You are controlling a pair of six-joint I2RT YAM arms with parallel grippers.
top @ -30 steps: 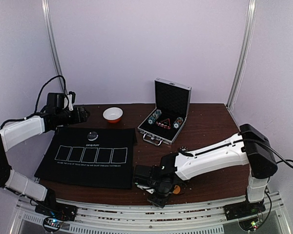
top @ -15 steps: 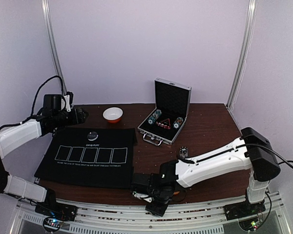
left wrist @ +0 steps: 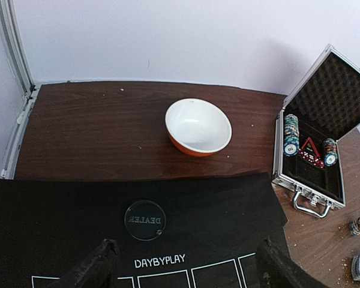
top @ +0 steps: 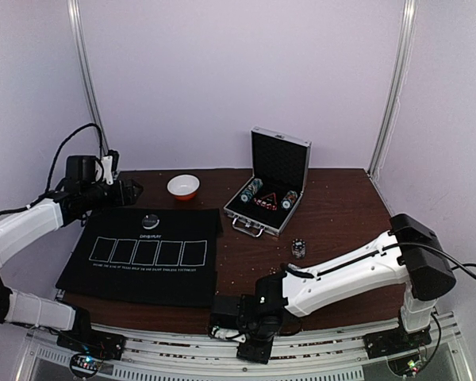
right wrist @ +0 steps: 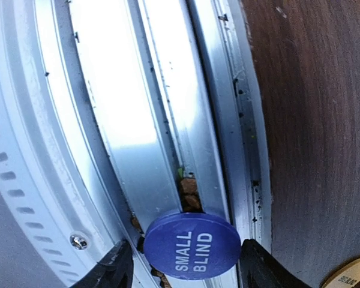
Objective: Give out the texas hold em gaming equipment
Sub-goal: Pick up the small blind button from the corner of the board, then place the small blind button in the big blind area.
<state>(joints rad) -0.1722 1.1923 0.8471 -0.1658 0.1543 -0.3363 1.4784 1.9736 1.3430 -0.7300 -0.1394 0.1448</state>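
Two end effectors sit well apart. The left end effector (left wrist: 187, 252) hovers over the far-left part of the tabletop (top: 337, 210), its fingers (left wrist: 99, 267) spread wide with nothing between them. Below it lie the far edge of the black mat (left wrist: 60, 222) and the DEALER disc (left wrist: 144, 219), both untouched. The left arm (top: 28, 222) rises from the near-left corner and bends at the elbow along the left edge. A white bowl (left wrist: 198, 128) stands beyond the mat, near the far edge.

The right end effector (right wrist: 189, 247) points down past the near edge, just right of the mat's near-right corner, above the aluminium rail (right wrist: 126, 120). A purple SMALL BLIND disc (right wrist: 192, 240) sits between its partly parted fingers; one finger is just beside the rim and the other is a sliver away. An orange disc (right wrist: 350, 276) lies on the wood just beside it.

An open case (top: 268, 198) holds striped poker chips (left wrist: 291, 134) mid-tabletop, and a small chip stack (top: 299, 248) stands nearer. The right arm (top: 357, 266) stretches low from the near-right corner, leftward along the near edge.
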